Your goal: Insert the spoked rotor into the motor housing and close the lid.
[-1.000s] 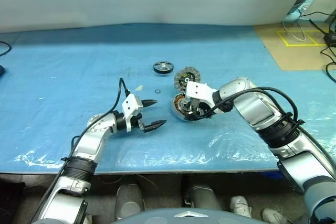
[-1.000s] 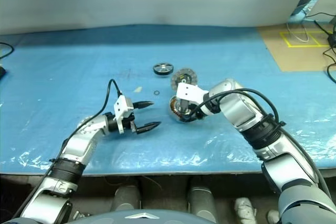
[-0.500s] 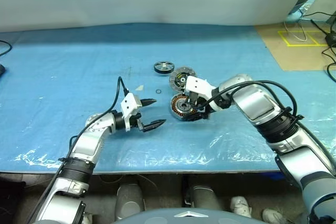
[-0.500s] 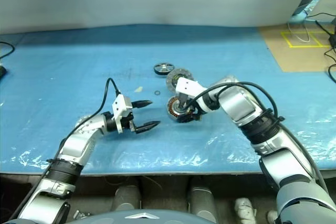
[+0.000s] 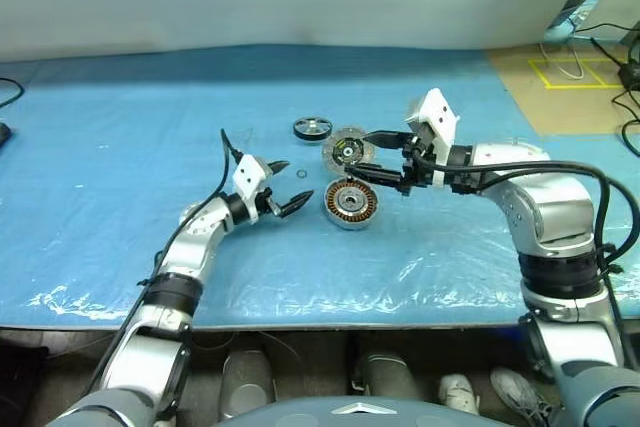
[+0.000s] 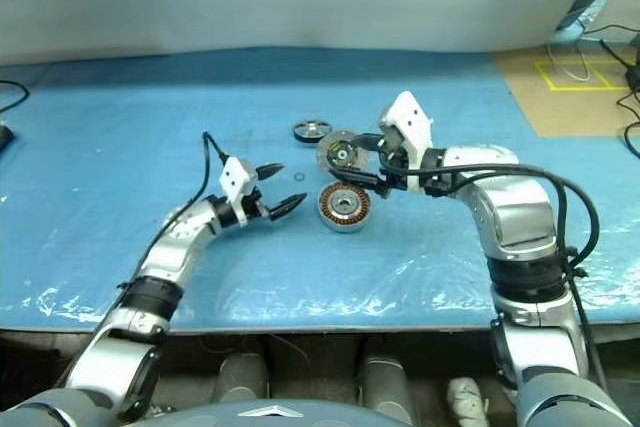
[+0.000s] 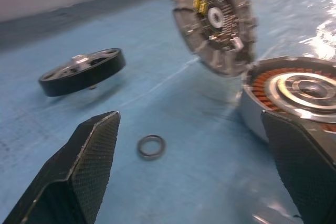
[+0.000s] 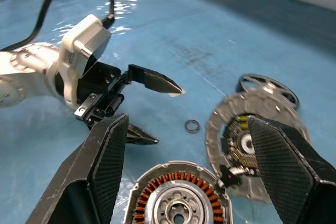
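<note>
Spoked rotor (image 5: 312, 128): lies flat on the blue tabletop (image 5: 120, 127), just behind the lid (image 5: 346, 150) and motor housing (image 5: 351, 203). Likely rigid metal, light, smooth-rimmed; best pinched across the dark rim. Left gripper (image 5: 287, 188) spread, empty. Right gripper (image 5: 380, 159) spread, empty.

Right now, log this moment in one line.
left gripper open, empty | right gripper open, empty | spoked rotor on mat | motor housing uncovered

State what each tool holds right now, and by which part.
Nothing is held. The left tool and right tool are both open and empty; the motor housing sits free.
</note>
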Tool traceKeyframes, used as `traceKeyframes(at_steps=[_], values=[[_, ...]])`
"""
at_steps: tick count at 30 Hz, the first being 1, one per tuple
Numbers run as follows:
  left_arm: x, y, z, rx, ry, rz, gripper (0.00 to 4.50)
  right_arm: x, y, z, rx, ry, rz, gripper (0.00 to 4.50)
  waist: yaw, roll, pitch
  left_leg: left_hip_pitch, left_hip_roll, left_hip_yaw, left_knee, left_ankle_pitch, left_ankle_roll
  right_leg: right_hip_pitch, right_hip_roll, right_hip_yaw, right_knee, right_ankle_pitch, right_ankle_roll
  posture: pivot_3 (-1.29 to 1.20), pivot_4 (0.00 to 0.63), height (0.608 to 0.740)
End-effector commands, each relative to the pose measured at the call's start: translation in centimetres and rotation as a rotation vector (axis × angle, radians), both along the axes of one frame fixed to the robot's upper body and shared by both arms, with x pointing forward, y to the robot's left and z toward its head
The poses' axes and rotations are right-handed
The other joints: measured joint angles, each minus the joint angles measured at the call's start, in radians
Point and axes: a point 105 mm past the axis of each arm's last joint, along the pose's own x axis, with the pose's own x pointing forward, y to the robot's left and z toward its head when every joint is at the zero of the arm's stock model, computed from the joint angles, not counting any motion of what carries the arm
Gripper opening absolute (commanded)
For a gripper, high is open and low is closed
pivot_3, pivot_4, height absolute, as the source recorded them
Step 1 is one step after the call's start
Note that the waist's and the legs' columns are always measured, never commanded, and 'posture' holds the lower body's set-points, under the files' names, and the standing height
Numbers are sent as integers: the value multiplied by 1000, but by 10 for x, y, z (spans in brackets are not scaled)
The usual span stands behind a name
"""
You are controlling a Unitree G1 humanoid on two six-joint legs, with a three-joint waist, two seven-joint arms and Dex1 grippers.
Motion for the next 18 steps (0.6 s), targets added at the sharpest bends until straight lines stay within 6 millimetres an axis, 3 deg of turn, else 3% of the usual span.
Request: traceKeyframes(at_steps=[1,5,12,18], values=[[19,6,5,31,-55,110,4500,-6,6,2,5,-54,-40,3796,0,0,0,0,0,0,0,0,0,0,0,0,0,0,0,0,150,740],[32,-3,5,39,-44,127,4500,-6,6,-3,15,-47,-85,3796,3,0,0,-1,-1,-1,-1,0,0,0,0,0,-2,1,2,0,150,740],[36,-22,-7,114,18,85,4500,-6,-3,-5,5,-43,-128,3796,6,0,0,0,-1,-1,-1,0,0,2,-1,0,-4,1,2,0,150,740],[38,-11,-23,172,113,120,4500,-9,-2,-8,4,-30,-132,3796,6,0,0,0,-2,-2,-1,0,0,3,-1,0,-4,1,2,0,150,740]])
